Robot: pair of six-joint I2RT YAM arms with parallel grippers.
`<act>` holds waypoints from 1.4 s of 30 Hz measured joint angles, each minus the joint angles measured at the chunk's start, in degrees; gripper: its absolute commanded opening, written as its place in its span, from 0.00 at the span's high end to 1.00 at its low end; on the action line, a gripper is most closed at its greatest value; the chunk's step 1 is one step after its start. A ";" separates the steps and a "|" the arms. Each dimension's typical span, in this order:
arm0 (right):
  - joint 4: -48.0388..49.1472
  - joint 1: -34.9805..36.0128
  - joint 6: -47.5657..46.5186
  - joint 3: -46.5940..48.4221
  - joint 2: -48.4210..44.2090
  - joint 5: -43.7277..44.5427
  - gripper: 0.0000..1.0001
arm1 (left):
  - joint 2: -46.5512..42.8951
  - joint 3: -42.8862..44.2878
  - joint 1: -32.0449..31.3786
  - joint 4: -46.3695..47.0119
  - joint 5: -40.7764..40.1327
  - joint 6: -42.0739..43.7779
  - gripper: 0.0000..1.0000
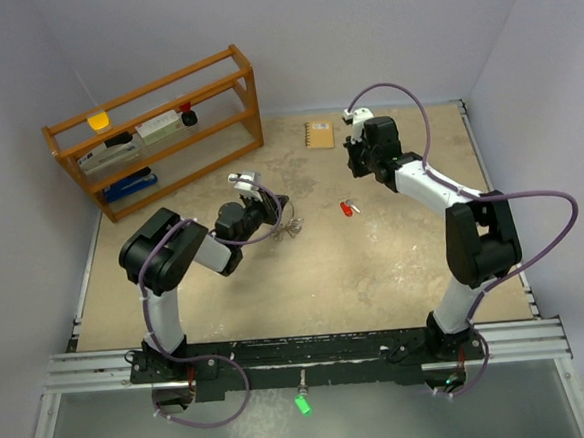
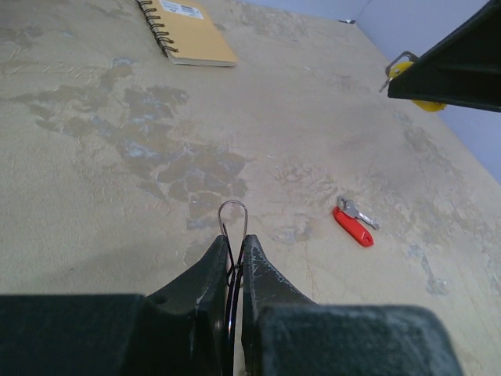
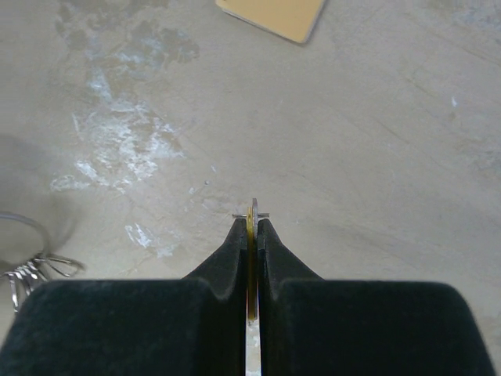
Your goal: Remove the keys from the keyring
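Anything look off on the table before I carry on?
Nothing stands out. The red tag and a silver key lie loose on the table, off the keyring pinched by the left gripper; the right gripper pinches a yellow key.

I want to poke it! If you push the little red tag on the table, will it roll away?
Probably it slides rather than rolls: the red tag lies flat on the table. It looks small and thin, so likely light. The silver key right beside it would probably get nudged along too.

Keyring (image 2: 232, 202) shiny metal wire; red tag (image 2: 354, 228) glossy plastic; table (image 2: 117, 196) matt, mottled.
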 measured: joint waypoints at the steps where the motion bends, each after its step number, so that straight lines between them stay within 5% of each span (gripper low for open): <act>1: 0.31 0.00 0.04 -0.07 0.09 -0.50 1.00 | 0.92 0.57 0.20 0.33 -0.15 -0.37 0.97; 11: 5.77 1.09 2.12 -3.26 3.39 -7.02 1.00 | 7.13 3.10 0.39 -0.28 -4.66 -1.92 0.72; 19: 6.91 6.29 0.98 -0.98 10.73 -7.06 1.00 | 7.10 3.08 0.46 -1.84 -9.84 -1.73 0.40; 25: 6.99 7.65 0.79 3.26 15.15 -7.34 0.96 | 4.46 0.28 0.50 -2.99 -13.27 -1.51 0.34; 31: 7.02 7.34 0.76 5.16 16.35 -7.30 0.65 | -3.23 -4.63 0.52 -5.25 -17.20 0.33 0.31; 42: 7.21 7.34 1.01 5.73 18.62 -7.50 0.61 | -14.47 -5.27 0.52 -15.39 -20.57 4.02 0.29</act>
